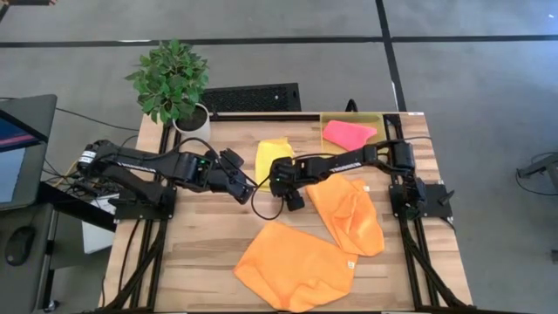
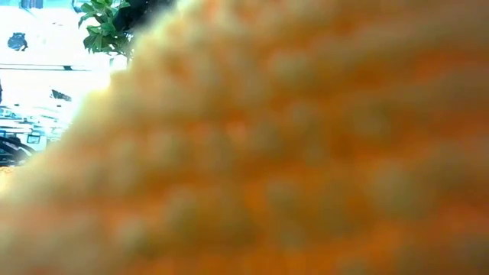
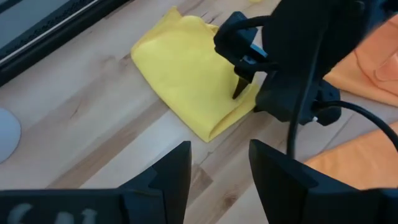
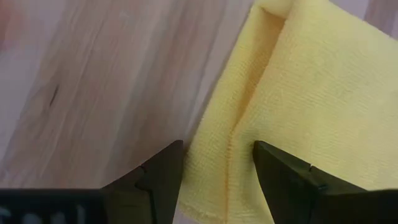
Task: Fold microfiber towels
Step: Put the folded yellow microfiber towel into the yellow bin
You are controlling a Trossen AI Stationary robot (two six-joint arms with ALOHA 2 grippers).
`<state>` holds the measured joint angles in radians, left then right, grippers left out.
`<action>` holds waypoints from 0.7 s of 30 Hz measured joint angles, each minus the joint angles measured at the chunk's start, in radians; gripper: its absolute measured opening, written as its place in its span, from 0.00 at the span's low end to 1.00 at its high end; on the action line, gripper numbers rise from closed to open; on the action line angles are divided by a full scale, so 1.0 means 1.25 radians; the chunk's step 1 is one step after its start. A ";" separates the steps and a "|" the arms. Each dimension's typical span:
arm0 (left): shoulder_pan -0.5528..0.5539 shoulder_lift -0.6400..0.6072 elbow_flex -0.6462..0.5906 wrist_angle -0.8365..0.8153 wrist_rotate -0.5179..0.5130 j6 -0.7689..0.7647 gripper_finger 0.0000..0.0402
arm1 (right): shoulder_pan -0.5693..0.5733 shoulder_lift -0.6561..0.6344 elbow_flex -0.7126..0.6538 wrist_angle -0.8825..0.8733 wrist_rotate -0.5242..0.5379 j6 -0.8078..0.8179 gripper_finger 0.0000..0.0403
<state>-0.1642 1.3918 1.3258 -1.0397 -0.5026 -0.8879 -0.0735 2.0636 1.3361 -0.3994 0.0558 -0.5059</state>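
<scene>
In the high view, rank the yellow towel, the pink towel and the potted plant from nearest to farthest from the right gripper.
Measured from the open right gripper, near the table's middle:
1. Yellow towel: folded, directly beside the gripper, toward the back of the table.
2. Pink towel: in the yellow bin, back right corner.
3. Potted plant: back left corner.

a robotics lab: wooden bench [image 1: 200,253] on grey floor [image 1: 488,96], monitor [image 1: 17,148] beside it.
</scene>
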 joint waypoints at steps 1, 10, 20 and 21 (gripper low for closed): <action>0.000 0.000 0.000 0.000 0.000 0.000 0.38 | 0.000 0.000 0.000 0.000 0.005 0.001 0.55; 0.000 0.000 0.000 -0.001 0.000 0.000 0.38 | -0.006 0.000 0.000 -0.018 0.102 0.052 0.53; 0.000 0.000 0.000 -0.001 0.001 0.003 0.38 | -0.010 0.002 -0.001 -0.045 0.107 0.063 0.11; 0.000 0.000 0.000 -0.001 0.001 0.003 0.38 | -0.010 0.002 -0.001 -0.052 0.108 0.062 0.06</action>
<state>-0.1642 1.3918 1.3258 -1.0412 -0.5018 -0.8843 -0.0860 2.0663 1.3354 -0.4648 0.1909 -0.4278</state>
